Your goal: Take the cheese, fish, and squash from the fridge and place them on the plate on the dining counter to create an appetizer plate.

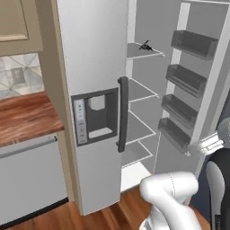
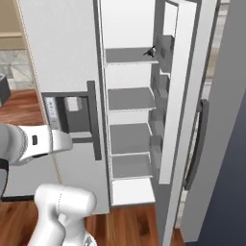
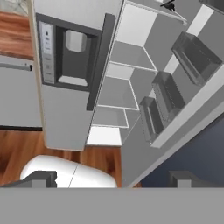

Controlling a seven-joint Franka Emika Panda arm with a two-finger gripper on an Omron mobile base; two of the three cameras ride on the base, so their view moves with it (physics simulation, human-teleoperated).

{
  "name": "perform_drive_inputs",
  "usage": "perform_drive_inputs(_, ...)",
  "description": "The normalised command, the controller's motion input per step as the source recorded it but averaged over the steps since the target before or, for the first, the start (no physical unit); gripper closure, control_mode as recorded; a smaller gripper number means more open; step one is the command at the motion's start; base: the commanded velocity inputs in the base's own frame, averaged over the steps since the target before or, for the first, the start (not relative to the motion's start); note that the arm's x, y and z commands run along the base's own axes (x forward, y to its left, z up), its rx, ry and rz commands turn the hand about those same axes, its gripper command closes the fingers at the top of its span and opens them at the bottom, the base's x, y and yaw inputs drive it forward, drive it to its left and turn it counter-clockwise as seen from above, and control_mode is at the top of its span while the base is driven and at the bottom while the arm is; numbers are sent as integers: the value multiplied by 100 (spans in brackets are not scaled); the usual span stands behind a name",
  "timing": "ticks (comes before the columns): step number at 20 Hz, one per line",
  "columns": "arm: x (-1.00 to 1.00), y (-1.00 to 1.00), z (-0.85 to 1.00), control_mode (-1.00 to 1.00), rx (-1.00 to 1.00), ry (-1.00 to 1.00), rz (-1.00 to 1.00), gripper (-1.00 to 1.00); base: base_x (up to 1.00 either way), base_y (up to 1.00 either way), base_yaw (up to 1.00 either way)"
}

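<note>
White glossy rounded arm (image 1: 173,197) w/ dark joints, two small dark grey fingertips (image 3: 41,178).

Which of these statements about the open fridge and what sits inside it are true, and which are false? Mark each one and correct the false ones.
1. The fridge has its right door swung open. True.
2. The fish lies on the lowest shelf. False: it lies on an upper shelf, above the other shelves in view.
3. The gripper is closed on the fish. False: its fingers stand wide apart, holding nothing, well away from the fish.
4. The dispenser panel is on the closed left door, beside the dark vertical handle. True.
5. The shelves below the fish carry a cheese wedge. False: those shelves look bare.
</note>
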Motion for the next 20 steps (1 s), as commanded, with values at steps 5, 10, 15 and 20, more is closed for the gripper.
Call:
perform_drive_inputs(5, 0, 0, 0, 100, 0, 0, 0, -100, 48, -30, -6)
perform_drive_inputs(10, 0, 0, 0, 100, 0, 0, 0, -100, 56, -31, -4)
perform_drive_inputs(15, 0, 0, 0, 100, 0, 0, 0, -100, 64, -11, -4)
perform_drive_inputs(20, 0, 0, 0, 100, 0, 0, 0, -100, 76, 0, -4)
